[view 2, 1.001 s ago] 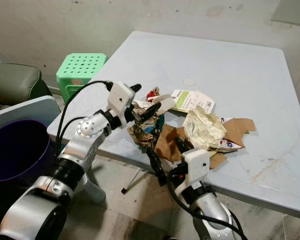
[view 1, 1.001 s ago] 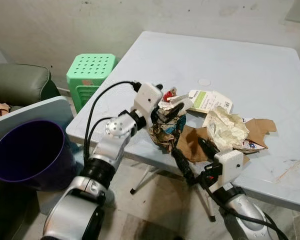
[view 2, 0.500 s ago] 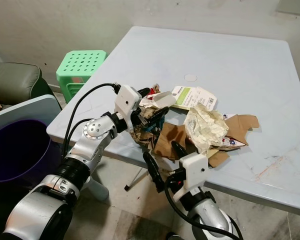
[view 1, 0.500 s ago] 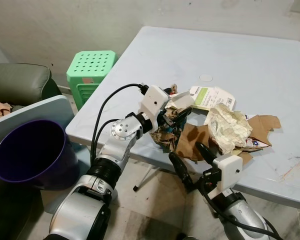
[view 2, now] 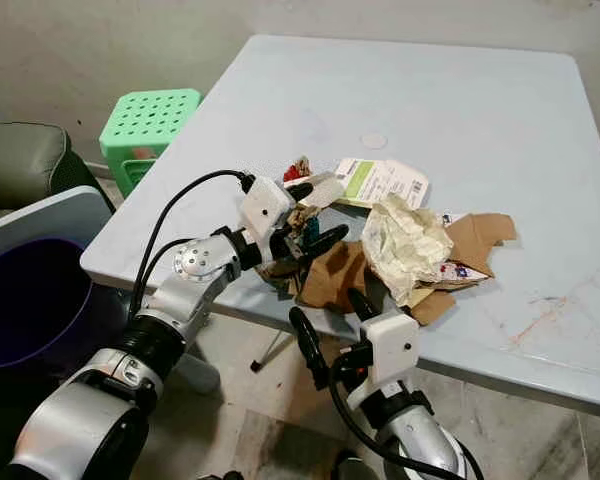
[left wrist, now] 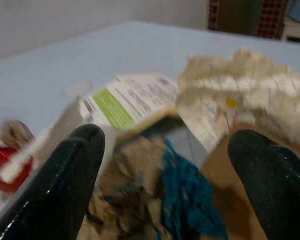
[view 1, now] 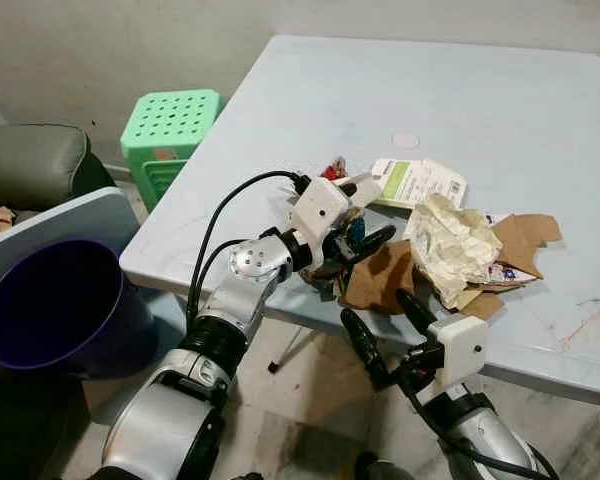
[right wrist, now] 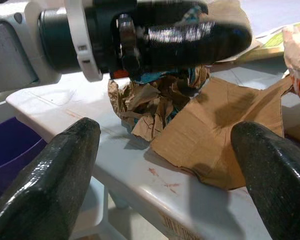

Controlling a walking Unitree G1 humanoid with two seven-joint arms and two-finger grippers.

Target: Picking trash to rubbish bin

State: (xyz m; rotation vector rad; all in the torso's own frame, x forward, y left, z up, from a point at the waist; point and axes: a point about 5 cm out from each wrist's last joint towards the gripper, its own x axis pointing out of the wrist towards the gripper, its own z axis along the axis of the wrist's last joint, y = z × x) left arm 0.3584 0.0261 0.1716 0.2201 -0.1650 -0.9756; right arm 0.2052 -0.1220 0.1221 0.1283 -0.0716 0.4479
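As both arms reach the trash pile: mid-frame at the pale blue worktop near edge.
Left claw: fingers spread apart around the crumpled brown-and-blue wad.
Right claw: fingers wide apart, at the worktop edge.
Trash: cardboard, crumpled paper, label.
Purple bin: lower left, beside the green stool.

Trash heap at table edge
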